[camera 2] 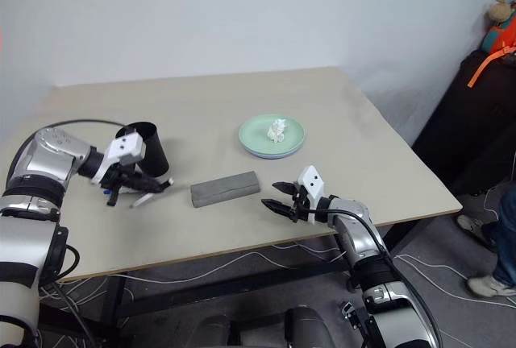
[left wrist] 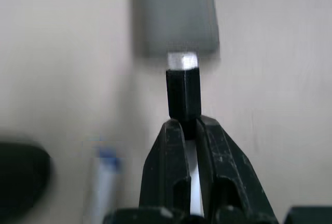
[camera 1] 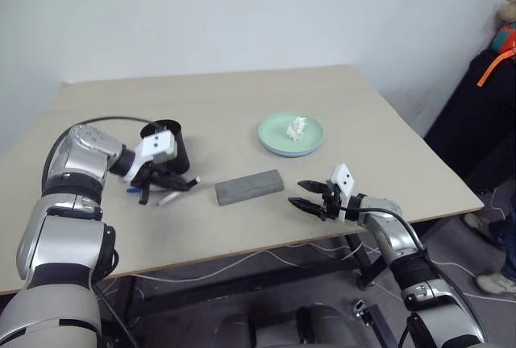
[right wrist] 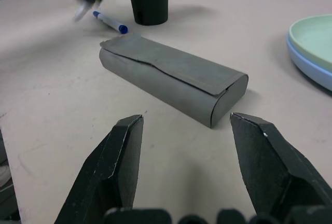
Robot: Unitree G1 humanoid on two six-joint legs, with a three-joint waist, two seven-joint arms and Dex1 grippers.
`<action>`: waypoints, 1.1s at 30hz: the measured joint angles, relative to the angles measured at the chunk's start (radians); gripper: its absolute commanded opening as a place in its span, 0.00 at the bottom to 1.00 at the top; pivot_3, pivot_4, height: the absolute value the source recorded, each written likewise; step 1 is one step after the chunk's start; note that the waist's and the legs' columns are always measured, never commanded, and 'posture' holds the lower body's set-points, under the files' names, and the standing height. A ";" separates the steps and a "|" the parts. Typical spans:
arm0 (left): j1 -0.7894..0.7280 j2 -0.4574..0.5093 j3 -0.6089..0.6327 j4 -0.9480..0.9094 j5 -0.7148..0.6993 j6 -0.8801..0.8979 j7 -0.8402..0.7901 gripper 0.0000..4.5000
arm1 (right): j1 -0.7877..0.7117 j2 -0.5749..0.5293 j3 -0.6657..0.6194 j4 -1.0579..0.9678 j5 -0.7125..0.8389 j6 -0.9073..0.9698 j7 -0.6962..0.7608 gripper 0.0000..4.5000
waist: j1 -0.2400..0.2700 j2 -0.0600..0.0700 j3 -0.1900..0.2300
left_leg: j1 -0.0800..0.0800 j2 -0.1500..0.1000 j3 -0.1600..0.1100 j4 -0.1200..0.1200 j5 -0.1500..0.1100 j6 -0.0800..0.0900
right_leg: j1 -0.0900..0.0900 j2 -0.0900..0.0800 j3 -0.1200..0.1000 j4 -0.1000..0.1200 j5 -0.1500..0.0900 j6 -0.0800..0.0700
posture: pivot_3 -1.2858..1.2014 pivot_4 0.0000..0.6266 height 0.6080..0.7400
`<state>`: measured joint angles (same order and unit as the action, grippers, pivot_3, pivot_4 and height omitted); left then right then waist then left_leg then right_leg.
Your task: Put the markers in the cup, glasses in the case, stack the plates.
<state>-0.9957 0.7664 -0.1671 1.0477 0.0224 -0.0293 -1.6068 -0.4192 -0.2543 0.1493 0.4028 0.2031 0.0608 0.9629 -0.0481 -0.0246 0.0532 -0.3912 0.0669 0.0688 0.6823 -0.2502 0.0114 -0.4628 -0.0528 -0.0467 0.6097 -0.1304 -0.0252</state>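
My left gripper is shut on a marker, whose black section and white end stick out past the fingers toward the case. It hangs just above the table in front of the black cup. A second marker, white with a blue cap, lies on the table beside the cup. The grey case lies closed at mid table. My right gripper is open and empty, a short way right of the case. The mint green plate rests on the light blue plate. The glasses are out of view.
A white paper wad lies on the green plate. A black cable loops over the table near my left arm. The table's front edge runs just below both grippers. A person's shoe is on the floor at right.
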 measured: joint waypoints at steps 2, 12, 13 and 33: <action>0.000 -0.021 0.076 -0.073 -0.075 0.072 0.020 0.01 | 0.000 0.000 0.000 -0.001 0.000 0.000 0.001 0.65 | 0.000 0.000 0.000 | 0.000 0.000 0.000 0.000 0.000 0.000 | 0.000 0.000 0.000 0.000 0.000 0.000 | 0.52 0.00 1.00; 0.004 -0.097 0.330 -0.214 -0.217 0.086 0.510 0.01 | -0.002 0.001 0.008 0.000 -0.001 0.001 0.009 0.65 | -0.004 0.000 0.000 | 0.008 0.000 0.001 -0.001 0.000 0.000 | 0.005 0.002 0.003 0.002 0.001 0.002 | 0.52 0.00 1.00; 0.010 -0.099 0.346 -0.209 -0.213 0.056 0.581 0.01 | -0.002 0.002 0.011 0.000 -0.001 0.001 0.010 0.65 | -0.004 0.000 0.000 | 0.009 0.000 0.001 -0.001 0.000 0.000 | 0.005 0.002 0.004 0.002 0.001 0.002 | 0.52 0.00 1.00; 0.116 -0.159 0.380 -0.020 -0.133 -0.171 1.033 0.13 | -0.006 0.001 0.015 0.000 -0.001 0.001 0.019 0.65 | 0.000 -0.001 0.000 | 0.010 0.000 0.003 -0.005 -0.001 -0.002 | 0.006 0.002 0.004 0.000 0.002 0.002 | 0.52 0.00 1.00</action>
<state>-0.8801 0.6069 0.2130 1.0272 -0.1106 -0.2008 -0.5742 -0.4257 -0.2532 0.1645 0.4027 0.2017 0.0622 0.9823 -0.0482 -0.0252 0.0528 -0.3809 0.0665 0.0720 0.6777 -0.2510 0.0096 -0.4571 -0.0511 -0.0426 0.6101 -0.1288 -0.0229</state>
